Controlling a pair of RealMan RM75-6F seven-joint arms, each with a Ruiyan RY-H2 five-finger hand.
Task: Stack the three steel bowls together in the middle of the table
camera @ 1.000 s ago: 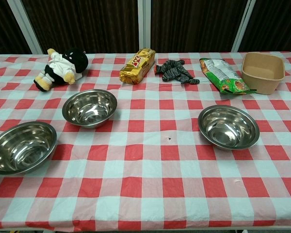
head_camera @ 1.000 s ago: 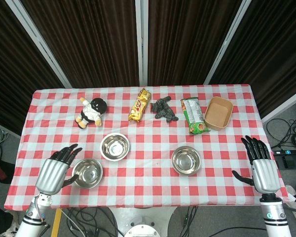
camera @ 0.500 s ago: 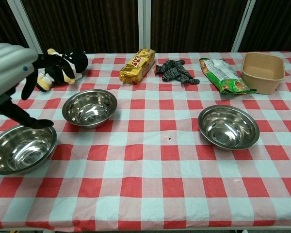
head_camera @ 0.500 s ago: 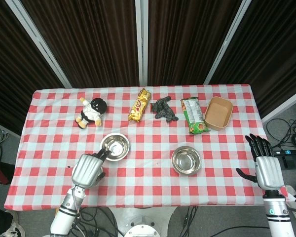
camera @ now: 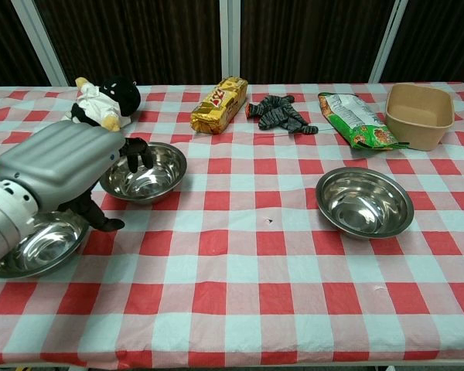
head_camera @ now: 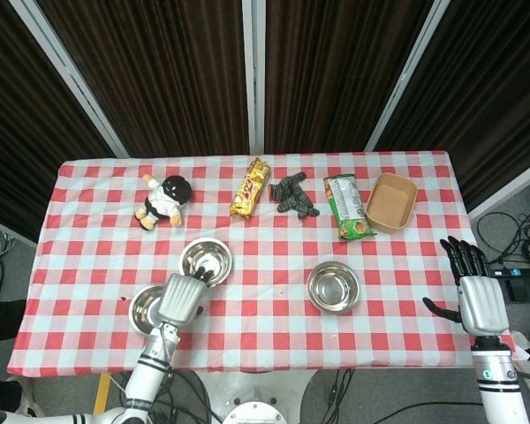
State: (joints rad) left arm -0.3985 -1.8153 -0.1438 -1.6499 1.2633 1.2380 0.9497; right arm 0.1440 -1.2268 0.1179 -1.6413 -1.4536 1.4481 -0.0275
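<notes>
While the left robot hand [camera: 66, 166] hangs over the left side of the desk [head_camera: 247, 305], its dark fingers [camera: 135, 154] dip over the near rim of the upper-left steel bowl [camera: 147, 171]. I cannot tell if they pinch the rim or only touch it.

Trouble could come from that rim. It is thin and shiny, so I think the bowl could slip, tip up or skid on the checked cloth if the fingers press on one edge only. The wrist also sits right above the lower-left steel bowl [camera: 31, 246], so it might bump that one and push it toward the bottom edge of the desk.

All three bowls sit flat with their open sides up. They are round, so none has a long side. The third steel bowl [head_camera: 334, 287] sits alone to the right of the middle, well apart from the other two. Nothing is stacked yet.

The right robot hand [head_camera: 475, 296] is in the lower right of the head view, over the desk's right edge, fingers spread and holding nothing.
</notes>
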